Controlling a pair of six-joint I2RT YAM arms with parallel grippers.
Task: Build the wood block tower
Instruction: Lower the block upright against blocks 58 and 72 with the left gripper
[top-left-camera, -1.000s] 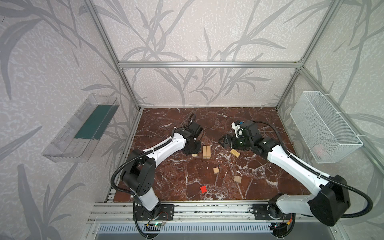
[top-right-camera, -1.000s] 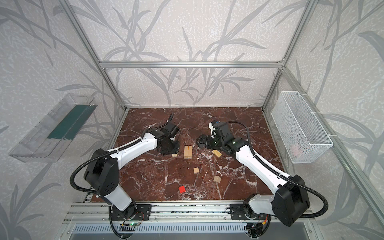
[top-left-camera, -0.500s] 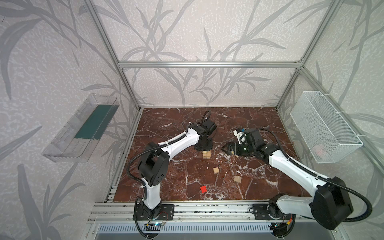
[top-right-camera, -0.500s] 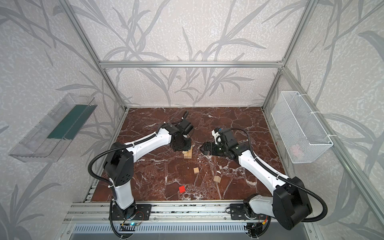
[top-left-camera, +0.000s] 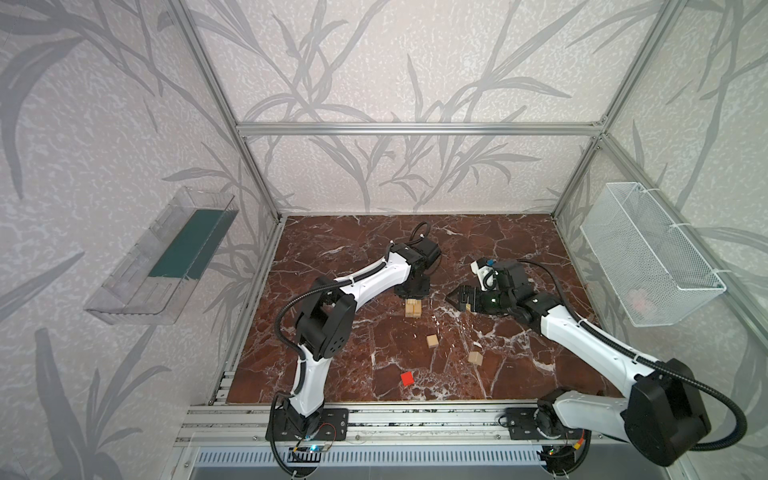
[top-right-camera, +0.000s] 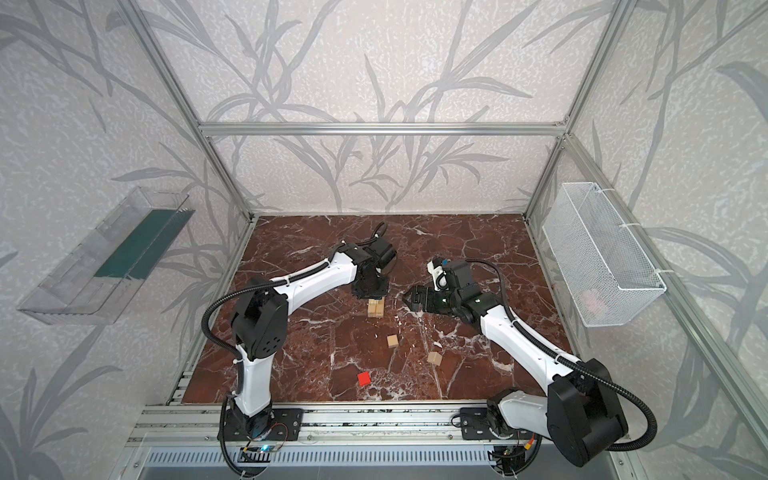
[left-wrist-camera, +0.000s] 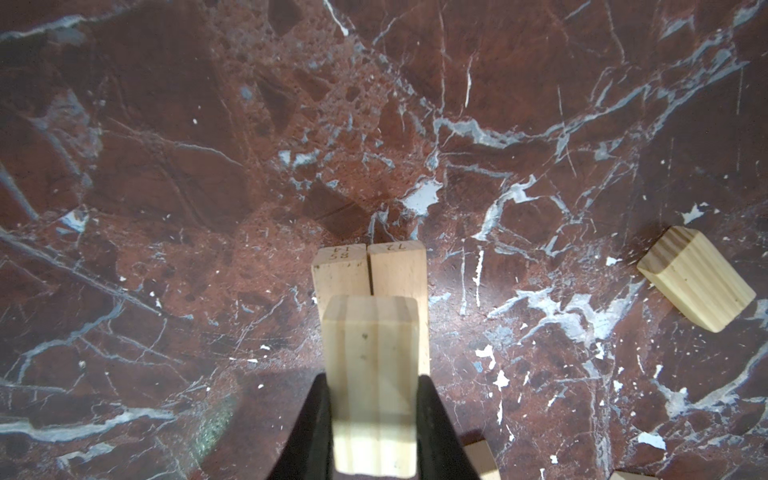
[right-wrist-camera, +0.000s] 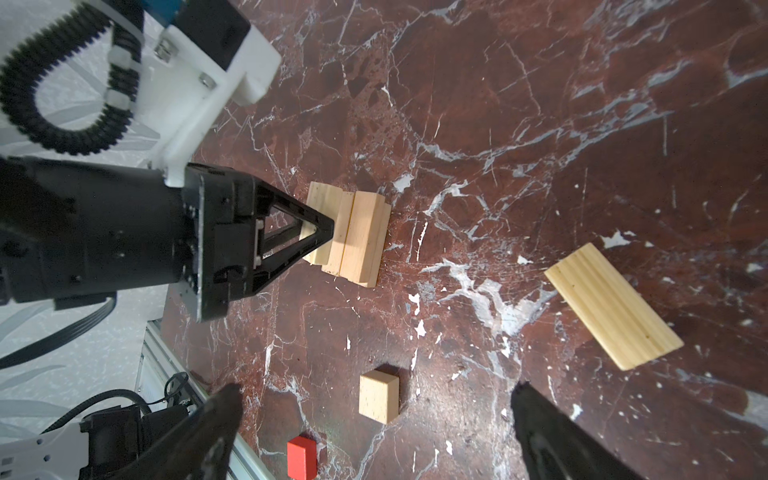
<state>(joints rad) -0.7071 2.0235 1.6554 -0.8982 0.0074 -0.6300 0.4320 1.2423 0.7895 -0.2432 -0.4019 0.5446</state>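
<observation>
Left hand (left-wrist-camera: 372, 380): is clamping a pale wooden bar (left-wrist-camera: 370, 332) between both pads, across its narrow width.
Held bar: is hanging right over the base pair (left-wrist-camera: 397, 270) and seems to be running the same way as it; I cannot tell whether wood is touching wood.
Base pair: two bars are lying flat on the tabletop (top-left-camera: 498, 237), side by side and touching, the only start of the tower.
Step in hand: by my judgement, the left hand is setting this bar down as the second layer.
Doing it well: lowering it straight and level, seating it flat before the pads are letting go, then lifting straight up so nothing is dragging the pair apart. If layers are meant to cross, the wrist needs turning first.
Right hand (top-left-camera: 456, 298): is hovering with jaws spread wide and nothing in them, near a loose bar (right-wrist-camera: 613, 305).
Farther out: two pale cubes (top-left-camera: 432, 341) (top-left-camera: 475, 358) and the red cube (top-left-camera: 407, 378) are lying well apart from the pair.
</observation>
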